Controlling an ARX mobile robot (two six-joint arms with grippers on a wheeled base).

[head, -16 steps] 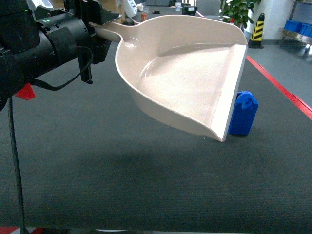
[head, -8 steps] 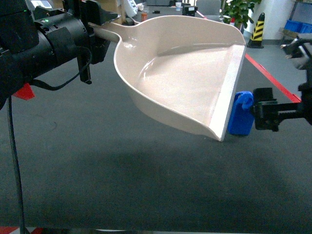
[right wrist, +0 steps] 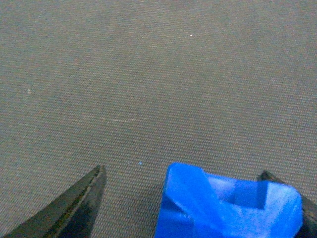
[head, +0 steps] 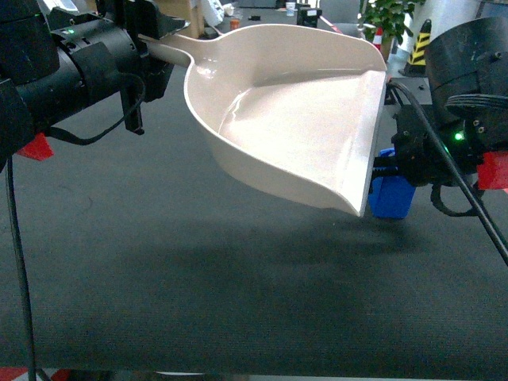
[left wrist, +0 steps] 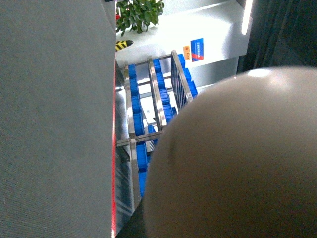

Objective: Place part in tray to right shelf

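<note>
One beige tray [head: 294, 127] hangs tilted above the dark mat [head: 159, 262], its handle clamped in the closed left gripper [head: 155, 48] at upper left, its flat lip pointing lower right. One blue part [head: 391, 194] stands upright on the mat just beyond that lip. The right gripper [right wrist: 198, 198] straddles it, jaws spread wide, one finger [right wrist: 74, 208] clear of it.

Blue part [right wrist: 230, 206] at 5 o'clock on the dark tabletop [right wrist: 148, 74]. Right pincer [right wrist: 198, 208] spread wide: left fingertip [right wrist: 81, 203] apart at 7 o'clock, other tip just beside the part.
</note>
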